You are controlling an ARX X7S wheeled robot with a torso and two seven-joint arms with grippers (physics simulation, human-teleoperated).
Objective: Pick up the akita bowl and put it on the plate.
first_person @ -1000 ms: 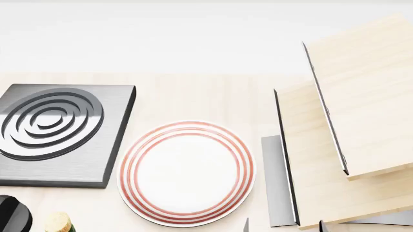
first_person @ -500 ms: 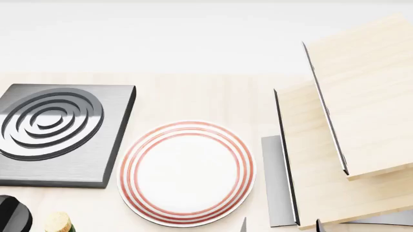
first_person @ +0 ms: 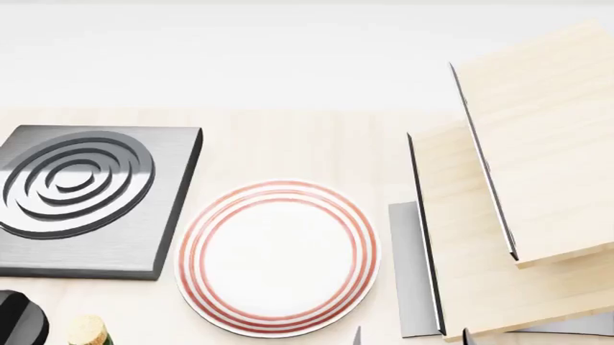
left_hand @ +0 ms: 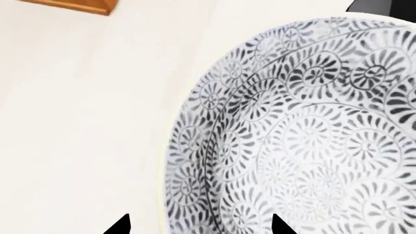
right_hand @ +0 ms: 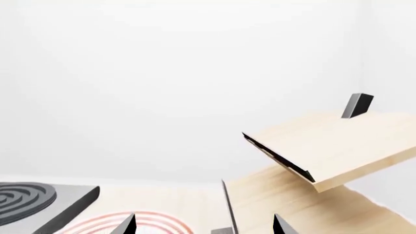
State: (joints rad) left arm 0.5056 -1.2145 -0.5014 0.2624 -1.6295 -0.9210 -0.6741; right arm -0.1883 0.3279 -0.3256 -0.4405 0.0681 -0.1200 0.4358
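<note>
- Nearest, in the left wrist view, the left gripper [left_hand: 198, 225] shows only two dark fingertips, set well apart, so it looks wide and not holding anything. The akita bowl [left_hand: 305, 141] fills the frame just beyond them, its rim running between the two tips.
- My guess is that the reach for the bowl is in hand and the grasp not yet made; the next move calls for settling one finger inside the rim and one outside, then closing.
- The bowl does not show in the head view, so I cannot place it against the plate.
- The right gripper [right_hand: 202, 225] likewise shows two tips well apart, holding nothing, looking over the bench [first_person: 287, 144].
- Mid-bench, the plate [first_person: 278, 257] lies flat and bare, ready to take the bowl.
- Just beside it to the left sits the square dark-grey burner [first_person: 91, 198]; a cork-topped bottle [first_person: 88, 330] and a dark round object poke in at the near edge.
- To the right, tilted wooden boards [first_person: 537, 165] rise over the bench and could crowd a carry from that side.
</note>
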